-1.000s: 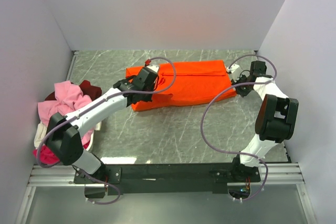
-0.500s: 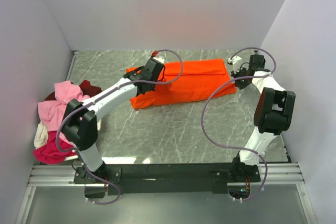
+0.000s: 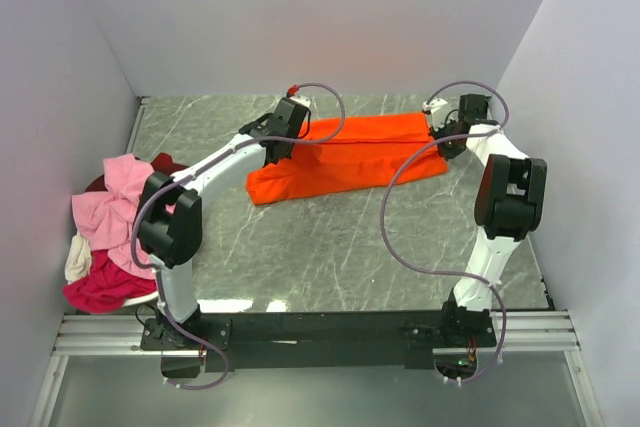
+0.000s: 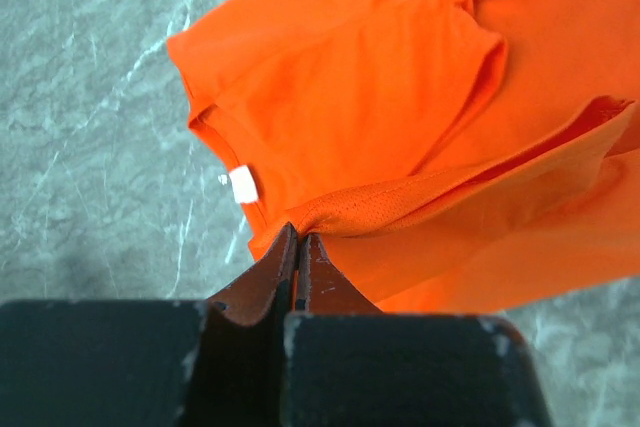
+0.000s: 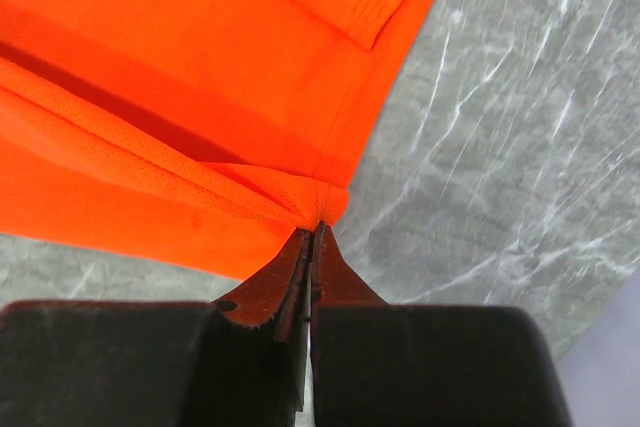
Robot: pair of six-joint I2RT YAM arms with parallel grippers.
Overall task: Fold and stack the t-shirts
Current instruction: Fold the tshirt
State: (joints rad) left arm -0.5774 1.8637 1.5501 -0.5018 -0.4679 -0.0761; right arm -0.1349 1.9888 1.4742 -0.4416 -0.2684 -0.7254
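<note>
The bright orange t-shirt (image 3: 345, 157) lies folded lengthwise across the far middle of the table. Its white neck label (image 4: 242, 184) shows in the left wrist view. My left gripper (image 3: 289, 119) is shut on the shirt's upper fabric edge at the left end (image 4: 297, 230) and holds it lifted over the lower layer. My right gripper (image 3: 447, 134) is shut on the same edge at the shirt's right end (image 5: 316, 226). The held edge stretches taut between them. A pile of light pink (image 3: 115, 197), magenta (image 3: 100, 287) and cream-white (image 3: 77, 259) tees sits at the left.
A dark red garment (image 3: 170, 169) lies at the pile's far side. The grey marble table (image 3: 330, 247) is enclosed by white walls at the left, back and right. The arms' base rail (image 3: 320, 329) runs along the near edge.
Both grippers have carried the orange shirt's held edge toward the far wall, drawing it over the lower layer. The shirt's near edge has shifted back with them.
</note>
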